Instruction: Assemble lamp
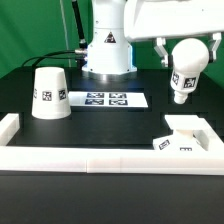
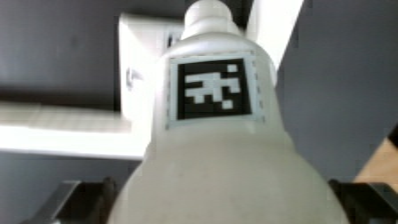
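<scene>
The gripper [image 1: 188,48] is clamped on the bulb [image 1: 184,70], round head between the fingers and stem pointing down, clear of the counter [image 1: 120,125] toward its edge at the exterior view's right. The base [image 1: 186,140] lies lower and nearer the camera, in the near corner on that side; it is apart from the bulb and just beside the border rail [image 1: 100,162]. That rail runs along the whole near edge and turns up short at both near corners, leaving those sides open farther back. The shade [image 1: 50,93] stands mouth down toward the edge at the exterior view's left, well apart from the bulb. The marker board [image 1: 106,99] lies flat between them, near the robot's pedestal [image 1: 107,50] at the far edge; open dark counter stretches from board to rail.

The wrist view shows the bulb's tag [image 2: 214,88] head-on and dark finger pads [image 2: 71,200] flanking the head, both also plain from outside; white shapes past the stem are too blurred to name; shade and board show only in the exterior view.
</scene>
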{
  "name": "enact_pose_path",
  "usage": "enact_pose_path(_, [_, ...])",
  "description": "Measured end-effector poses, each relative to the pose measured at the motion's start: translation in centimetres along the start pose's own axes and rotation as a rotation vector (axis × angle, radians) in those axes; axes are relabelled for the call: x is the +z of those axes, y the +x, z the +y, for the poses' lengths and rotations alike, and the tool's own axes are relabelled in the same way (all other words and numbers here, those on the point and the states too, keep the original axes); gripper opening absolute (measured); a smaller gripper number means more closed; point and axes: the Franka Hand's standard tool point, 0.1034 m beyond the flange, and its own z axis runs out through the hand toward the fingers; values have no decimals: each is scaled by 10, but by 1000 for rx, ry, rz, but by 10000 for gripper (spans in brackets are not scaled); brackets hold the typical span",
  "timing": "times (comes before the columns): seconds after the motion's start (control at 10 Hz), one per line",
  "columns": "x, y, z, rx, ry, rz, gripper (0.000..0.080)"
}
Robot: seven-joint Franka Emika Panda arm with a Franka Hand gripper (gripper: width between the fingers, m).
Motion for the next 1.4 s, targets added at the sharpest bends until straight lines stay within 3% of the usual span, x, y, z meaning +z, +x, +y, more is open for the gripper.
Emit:
enact_pose_path(0.2, [-4,8,6,-9,-17,89,580])
enact_pose_path(0.5, [-2,5,5,-11,-15,79,580])
enact_pose_path(1.1, [26,26,2,-26,-8,92,580])
enact_pose_path(1.4, [29,28,3,-28,-15,126,580])
